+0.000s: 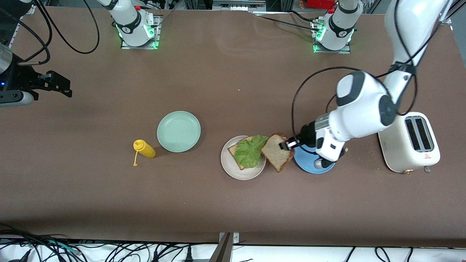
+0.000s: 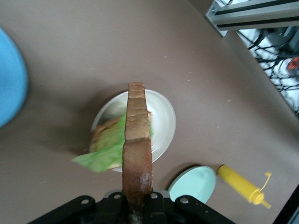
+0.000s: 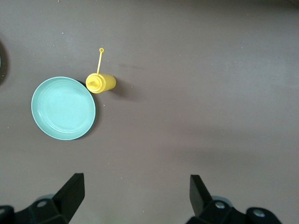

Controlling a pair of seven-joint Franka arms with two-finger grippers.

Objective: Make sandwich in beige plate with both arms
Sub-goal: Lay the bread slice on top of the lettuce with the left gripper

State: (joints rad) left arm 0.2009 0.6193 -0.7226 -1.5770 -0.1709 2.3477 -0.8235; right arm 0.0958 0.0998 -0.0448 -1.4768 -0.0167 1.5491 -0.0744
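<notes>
On the beige plate (image 1: 240,173) lies a bread slice (image 1: 234,149) with a ruffled green lettuce leaf (image 1: 250,151) on top. My left gripper (image 1: 287,145) is shut on a second bread slice (image 1: 276,153), holding it tilted over the plate's edge toward the left arm's end. In the left wrist view that held bread slice (image 2: 137,140) stands edge-on between the left gripper's (image 2: 137,206) jaws, above the beige plate (image 2: 164,122) and the lettuce (image 2: 105,156). My right gripper (image 1: 65,86) waits open at the right arm's end of the table; the right gripper (image 3: 135,191) has only bare table under it.
A blue plate (image 1: 309,165) sits under the left wrist, with a cream toaster (image 1: 409,143) beside it toward the left arm's end. A mint-green plate (image 1: 178,131) and a yellow squeeze bottle (image 1: 145,149) lie toward the right arm's end from the beige plate.
</notes>
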